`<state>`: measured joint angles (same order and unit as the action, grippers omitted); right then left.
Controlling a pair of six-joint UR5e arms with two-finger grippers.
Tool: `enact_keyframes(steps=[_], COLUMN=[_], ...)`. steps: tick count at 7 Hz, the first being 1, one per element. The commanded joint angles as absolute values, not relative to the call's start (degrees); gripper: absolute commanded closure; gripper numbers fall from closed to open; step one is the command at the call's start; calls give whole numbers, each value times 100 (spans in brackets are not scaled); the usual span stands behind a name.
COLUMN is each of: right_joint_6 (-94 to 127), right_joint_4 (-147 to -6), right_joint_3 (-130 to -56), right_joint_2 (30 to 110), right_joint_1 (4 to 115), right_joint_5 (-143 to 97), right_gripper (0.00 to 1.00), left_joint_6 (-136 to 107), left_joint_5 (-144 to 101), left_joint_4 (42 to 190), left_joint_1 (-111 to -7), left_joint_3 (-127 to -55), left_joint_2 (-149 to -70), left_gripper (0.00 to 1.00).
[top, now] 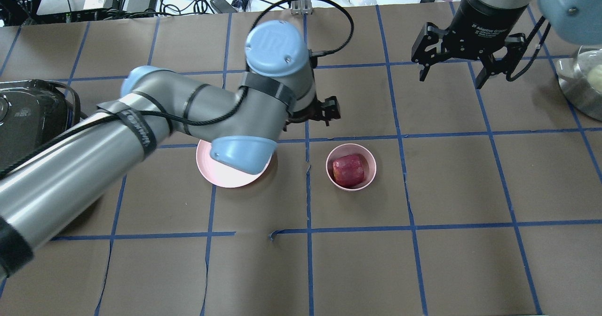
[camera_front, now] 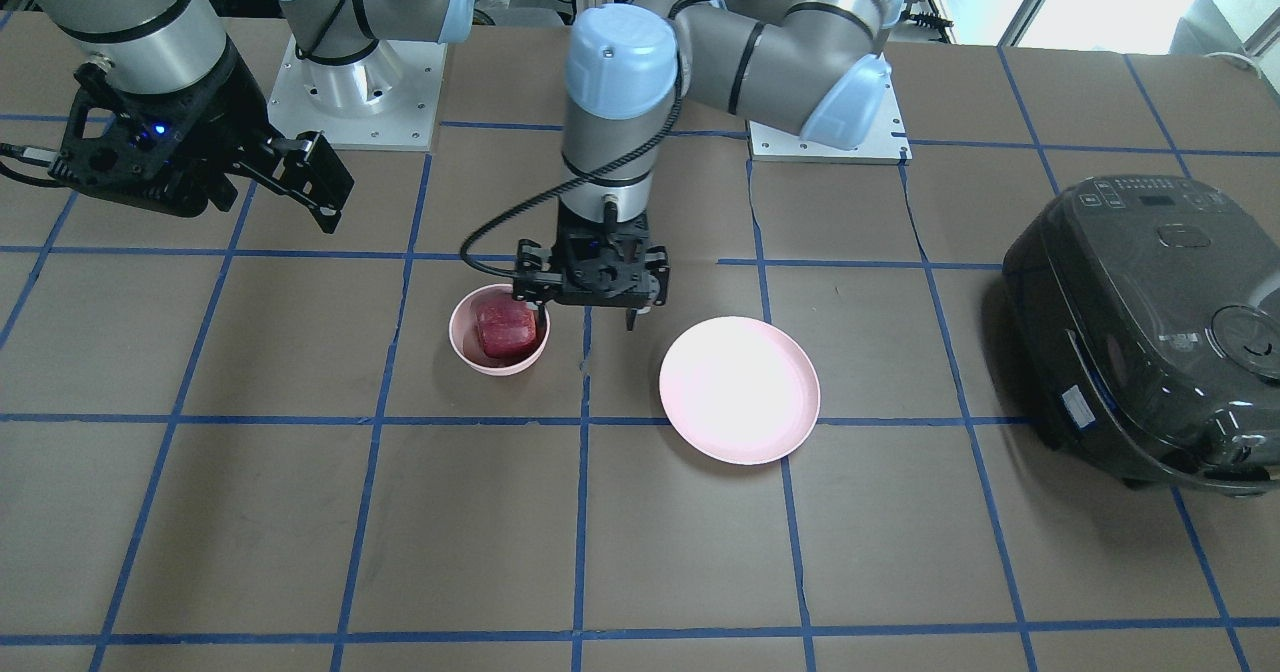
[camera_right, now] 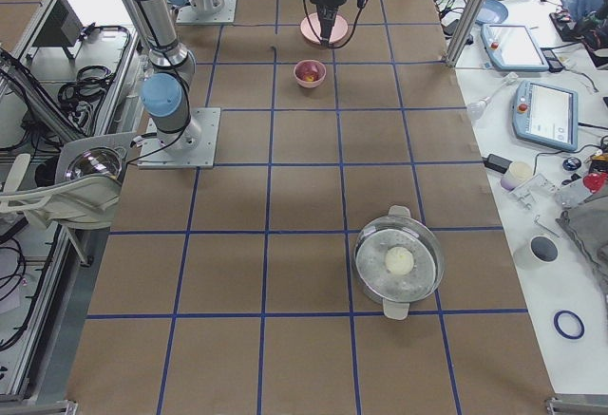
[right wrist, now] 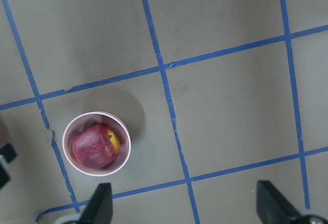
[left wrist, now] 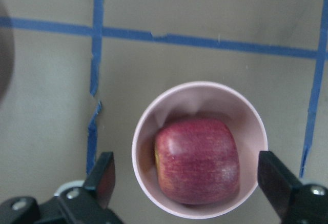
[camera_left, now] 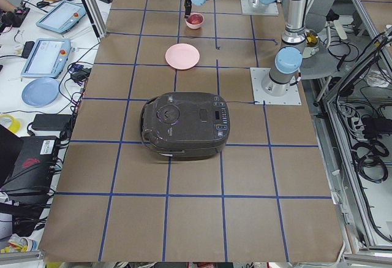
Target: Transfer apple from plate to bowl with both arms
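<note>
The dark red apple (camera_front: 505,331) lies inside the small pink bowl (camera_front: 460,337) near the table's middle. The wide pink plate (camera_front: 740,389) beside it holds nothing. My left gripper (camera_front: 587,320) hangs open and empty just above the bowl. In the left wrist view the apple (left wrist: 197,160) sits in the bowl (left wrist: 143,131) between my spread fingers (left wrist: 102,175). My right gripper (top: 451,78) is open and empty, raised well away from the bowl (top: 371,165). The right wrist view shows the apple (right wrist: 95,144) far below. My left arm partly covers the plate (top: 221,177) in the overhead view.
A black rice cooker (camera_front: 1150,332) stands on my left end of the table. A metal pot (camera_right: 399,263) with a pale round thing inside stands toward my right end. Blue tape lines grid the brown table.
</note>
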<state>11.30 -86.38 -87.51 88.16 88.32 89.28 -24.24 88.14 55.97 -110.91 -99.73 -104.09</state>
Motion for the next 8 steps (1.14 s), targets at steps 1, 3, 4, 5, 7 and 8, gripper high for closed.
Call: enact_keyframes(steps=[1, 3, 4, 5, 7, 8], right_joint_6=[1116, 802, 809, 826, 861, 870], right_joint_4=[-8622, -8639, -8674, -8675, -8718, -8788], right_joint_3=[-8771, -8763, -8737, -8745, -8763, -8797], right_joint_2=[8842, 8859, 8859, 8894, 8895, 8895], right_joint_1=[8850, 8851, 8851, 8842, 8842, 8850], right_joint_5=[8895, 8921, 8930, 8930, 8912, 8851], right_gripper=[0, 0, 0, 0, 0, 0], left_joint_6=[-1124, -292, -290, -255, -255, -246], left_joint_5=[8771, 8824, 8894, 9025, 9044, 9044], left_joint_4=[6710, 7833, 8614, 8735, 8492, 8464], left_joint_1=[-9823, -9126, -9080, -9079, -9036, -9026], left_joint_3=[-9862, -9460, -8987, -8808, -8824, -8833], left_joint_2=[-9741, -9178, -9080, -9053, -9035, -9018], left_gripper=[0, 0, 0, 0, 0, 0])
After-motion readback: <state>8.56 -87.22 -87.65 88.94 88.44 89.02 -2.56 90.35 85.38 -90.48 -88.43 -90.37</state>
